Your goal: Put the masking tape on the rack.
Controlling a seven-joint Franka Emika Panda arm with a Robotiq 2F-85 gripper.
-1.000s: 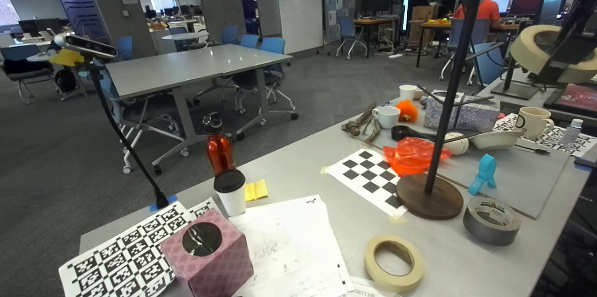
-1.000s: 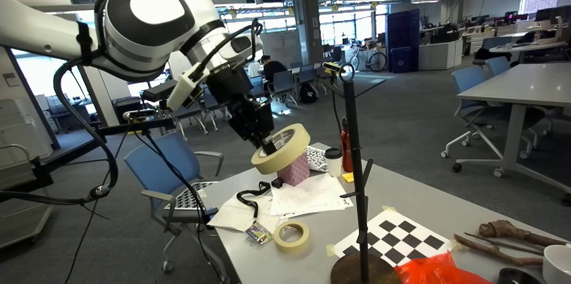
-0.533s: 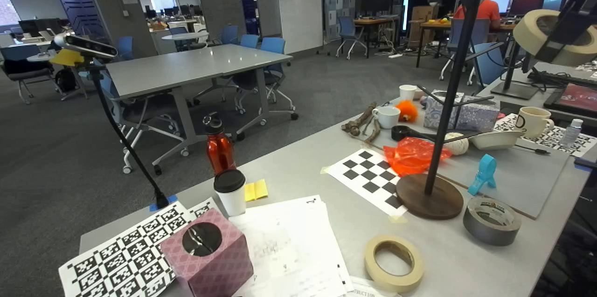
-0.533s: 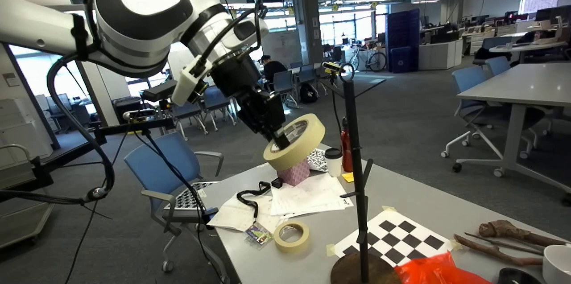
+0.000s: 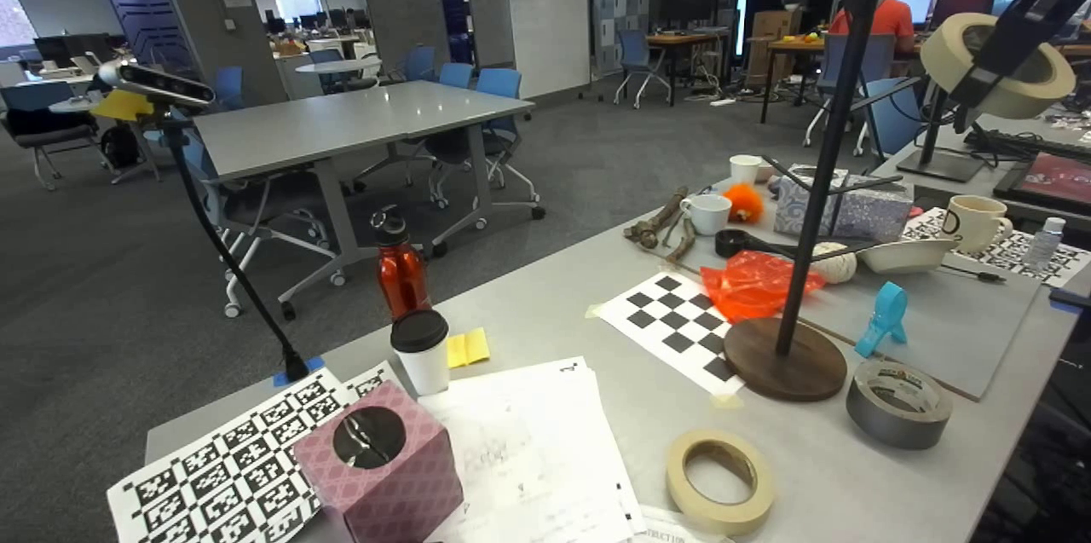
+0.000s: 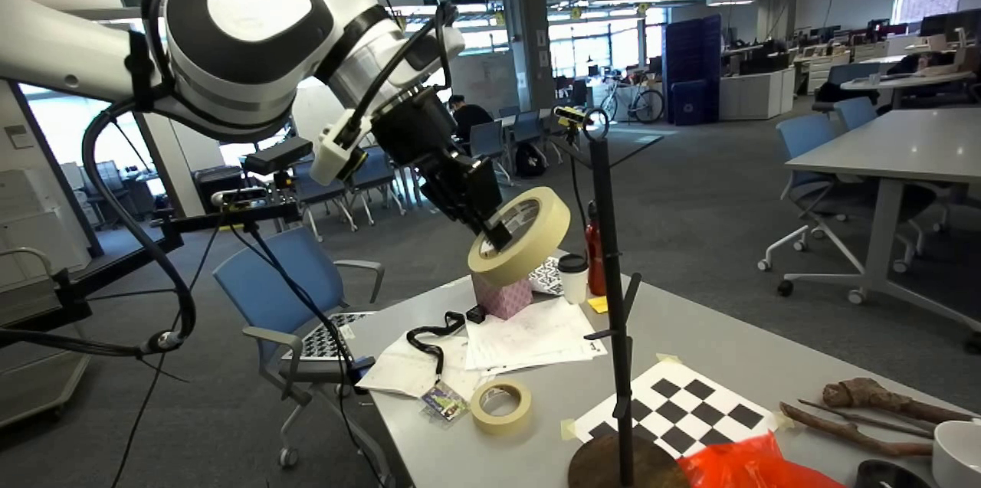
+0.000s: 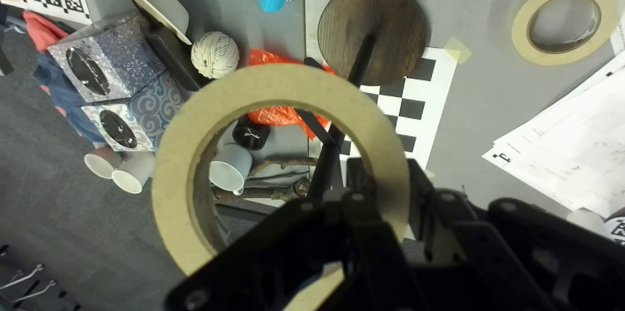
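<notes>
My gripper [image 7: 389, 179] is shut on the wall of the masking tape [image 7: 273, 81], a cream-beige ring. One finger is inside the hole and one is outside. The tape hangs tilted in the air, apart from the rack. In an exterior view the tape [image 6: 546, 239] is left of the rack's dark pole [image 6: 611, 258], below its top. In an exterior view the tape [image 5: 942, 57] is right of the pole [image 5: 822, 176], level with its upper part. The rack's round brown base [image 5: 784, 364] stands on the table. In the wrist view the pole [image 7: 326, 167] shows partly through the ring.
A second beige roll [image 5: 682, 483] and a dark grey roll [image 5: 895, 426] lie near the base. A checkerboard sheet [image 5: 669, 313], red plastic [image 5: 759, 287] and a blue clip [image 5: 886, 317] are close by. The rack's side pegs [image 6: 602, 335] stick out; a pink tissue box [image 6: 510, 298] stands beyond.
My gripper has carried the tape closer to the rack in both exterior views and slightly upward. The tape stays held; the rack and the table's objects have not moved.
</notes>
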